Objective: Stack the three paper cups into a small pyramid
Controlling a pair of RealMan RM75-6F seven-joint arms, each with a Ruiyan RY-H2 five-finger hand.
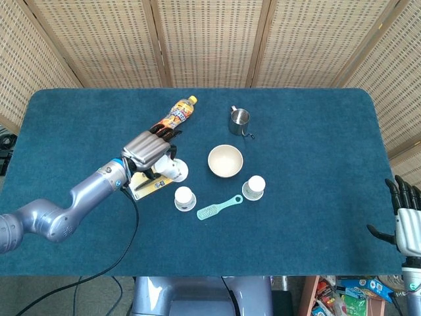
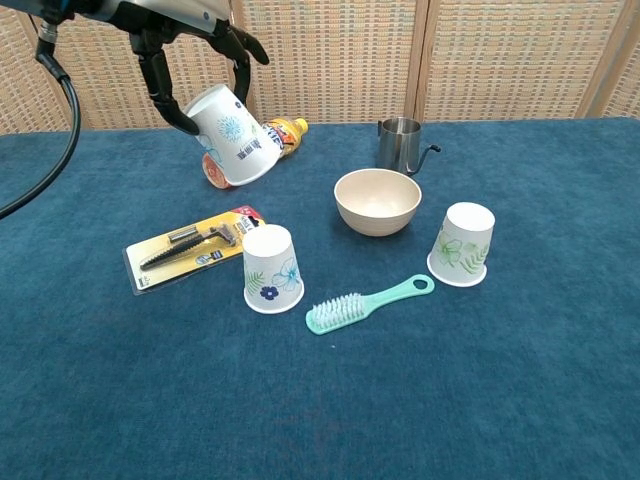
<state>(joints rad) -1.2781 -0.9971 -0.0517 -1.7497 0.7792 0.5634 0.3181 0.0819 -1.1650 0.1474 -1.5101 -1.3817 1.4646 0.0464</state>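
My left hand (image 1: 148,150) (image 2: 190,45) holds a white paper cup with a blue flower print (image 2: 235,138) (image 1: 171,169) tilted in the air, above the razor pack. A second cup (image 2: 272,269) (image 1: 185,197) stands upside down on the cloth just below and to the right of it. The third cup (image 2: 462,244) (image 1: 253,187) stands upside down further right, past the bowl. My right hand (image 1: 408,217) hangs off the table's right edge with fingers apart, holding nothing.
A beige bowl (image 2: 377,200), a steel pitcher (image 2: 400,143), an orange bottle (image 2: 282,134) lying down, a carded razor (image 2: 192,244) and a green brush (image 2: 365,301) lie on the blue table (image 2: 520,380).
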